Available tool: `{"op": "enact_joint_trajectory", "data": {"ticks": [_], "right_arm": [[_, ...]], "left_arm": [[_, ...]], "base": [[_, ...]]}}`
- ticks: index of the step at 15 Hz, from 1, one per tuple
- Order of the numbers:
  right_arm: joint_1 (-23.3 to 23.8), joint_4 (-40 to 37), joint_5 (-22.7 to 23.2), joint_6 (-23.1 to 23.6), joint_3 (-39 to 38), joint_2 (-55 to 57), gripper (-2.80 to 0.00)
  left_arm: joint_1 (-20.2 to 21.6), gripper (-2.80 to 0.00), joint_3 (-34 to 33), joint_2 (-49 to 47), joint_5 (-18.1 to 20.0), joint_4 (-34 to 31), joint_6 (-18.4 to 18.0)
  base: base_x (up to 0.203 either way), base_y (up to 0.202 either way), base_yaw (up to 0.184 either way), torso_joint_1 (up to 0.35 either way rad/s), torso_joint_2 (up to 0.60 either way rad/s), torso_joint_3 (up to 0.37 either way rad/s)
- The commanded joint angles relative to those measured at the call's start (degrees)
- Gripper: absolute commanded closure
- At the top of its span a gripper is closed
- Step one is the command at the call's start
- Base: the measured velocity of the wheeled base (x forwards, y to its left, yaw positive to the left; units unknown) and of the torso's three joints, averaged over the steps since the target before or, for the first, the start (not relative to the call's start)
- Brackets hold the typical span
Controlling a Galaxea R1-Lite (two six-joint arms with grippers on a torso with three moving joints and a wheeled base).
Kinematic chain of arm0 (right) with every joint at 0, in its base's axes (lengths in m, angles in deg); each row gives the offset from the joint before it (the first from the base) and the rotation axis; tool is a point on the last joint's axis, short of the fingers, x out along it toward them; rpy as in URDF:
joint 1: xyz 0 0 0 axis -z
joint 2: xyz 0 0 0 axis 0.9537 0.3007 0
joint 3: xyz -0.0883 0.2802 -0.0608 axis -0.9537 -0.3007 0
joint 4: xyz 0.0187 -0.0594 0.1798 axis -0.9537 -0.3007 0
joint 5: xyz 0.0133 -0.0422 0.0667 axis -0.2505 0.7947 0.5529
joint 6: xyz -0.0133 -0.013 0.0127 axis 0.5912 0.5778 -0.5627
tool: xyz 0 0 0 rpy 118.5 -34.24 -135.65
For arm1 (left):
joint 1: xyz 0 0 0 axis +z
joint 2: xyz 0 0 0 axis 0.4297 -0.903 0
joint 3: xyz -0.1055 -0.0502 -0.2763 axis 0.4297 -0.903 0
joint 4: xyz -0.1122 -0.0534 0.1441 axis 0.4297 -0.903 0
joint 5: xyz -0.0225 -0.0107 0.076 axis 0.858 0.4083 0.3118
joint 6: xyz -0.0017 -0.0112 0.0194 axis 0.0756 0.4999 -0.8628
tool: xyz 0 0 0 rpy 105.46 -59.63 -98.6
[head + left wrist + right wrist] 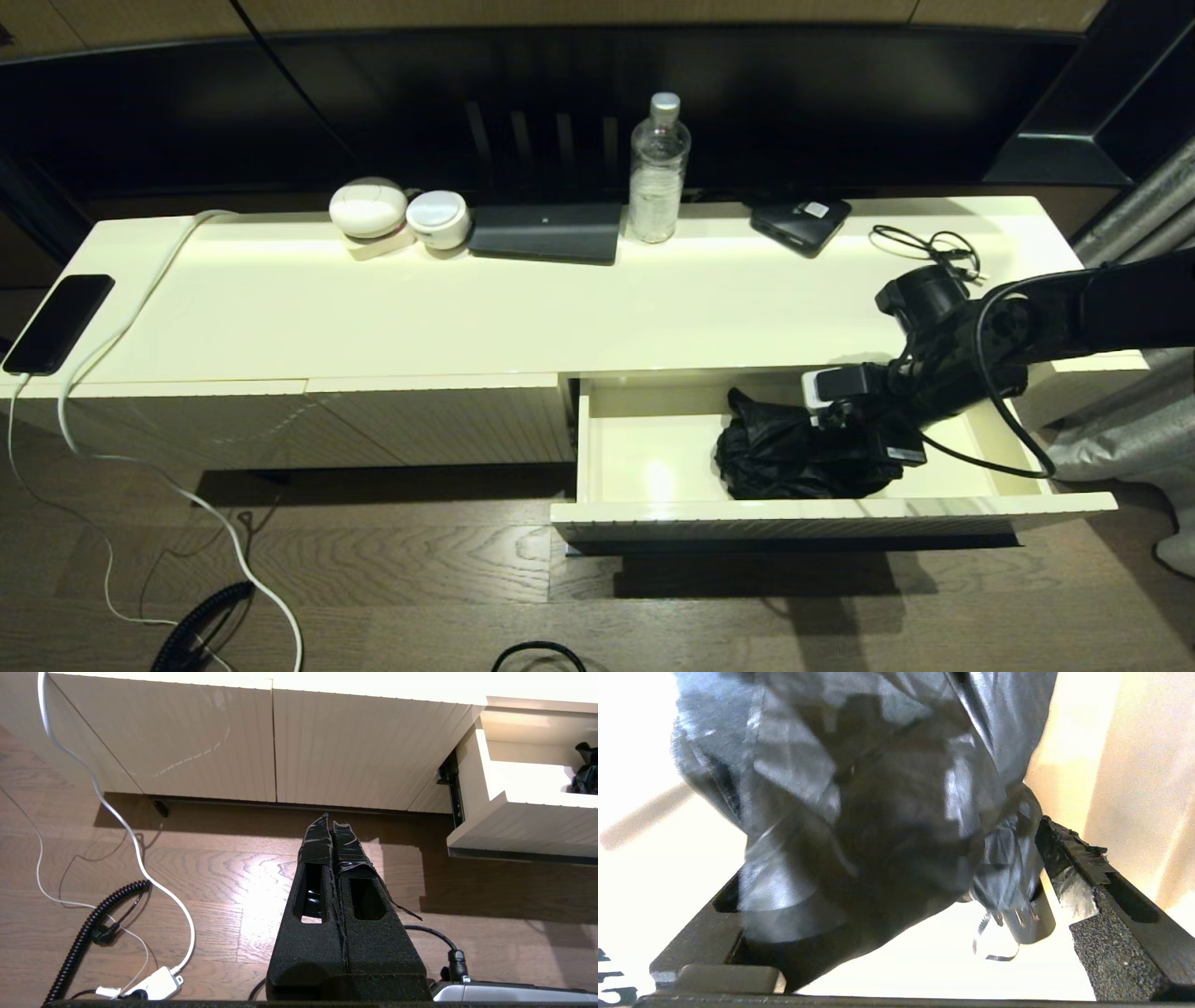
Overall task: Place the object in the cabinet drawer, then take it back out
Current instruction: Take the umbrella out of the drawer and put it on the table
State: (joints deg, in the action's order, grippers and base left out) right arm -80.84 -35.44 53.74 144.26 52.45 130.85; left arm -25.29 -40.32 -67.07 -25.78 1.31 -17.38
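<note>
The black umbrella [794,453] lies as a loose shiny bundle in the middle of the pulled-out cream cabinet drawer [653,511]. My right gripper [845,434] reaches down into the drawer over it. In the right wrist view the umbrella [878,812] fills the space between the widely spread fingers [1101,914]; its short handle stub sits a little apart from the one finger that shows, and the other finger is mostly covered by fabric. The right gripper [887,858] is open. My left gripper [331,820] hangs shut and empty over the floor, left of the drawer [514,826].
On the cabinet top [560,308] stand a water bottle [658,173], two white round devices [397,215], a dark flat case [546,233], a small black box [800,224], a thin cable [929,247] and a phone [58,322]. Cables lie on the wooden floor [373,560].
</note>
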Motion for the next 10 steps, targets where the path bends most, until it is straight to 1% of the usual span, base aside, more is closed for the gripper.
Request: {"op": "enact_joint_trajectory", "data": {"ticks": [1,5,10], "right_arm": [[0.0,-1.7,0.0,0.4,0.0,-2.1,-2.80],[0.3,-2.1,0.0,0.5,0.4,-3.8,-2.80],[1.0,-1.8,0.1,0.6,-2.5,-2.3,-2.80]], "left_arm": [[0.0,0.00,0.0,0.1,0.0,0.0,0.0],[0.0,0.00,0.0,0.1,0.0,0.0,0.0],[0.0,0.00,0.0,0.1,0.0,0.0,0.0]], "base": [[0.000,0.000,0.000,0.000,0.00,0.000],[0.000,0.000,0.000,0.000,0.00,0.000],[0.000,0.000,0.000,0.000,0.00,0.000]]}}
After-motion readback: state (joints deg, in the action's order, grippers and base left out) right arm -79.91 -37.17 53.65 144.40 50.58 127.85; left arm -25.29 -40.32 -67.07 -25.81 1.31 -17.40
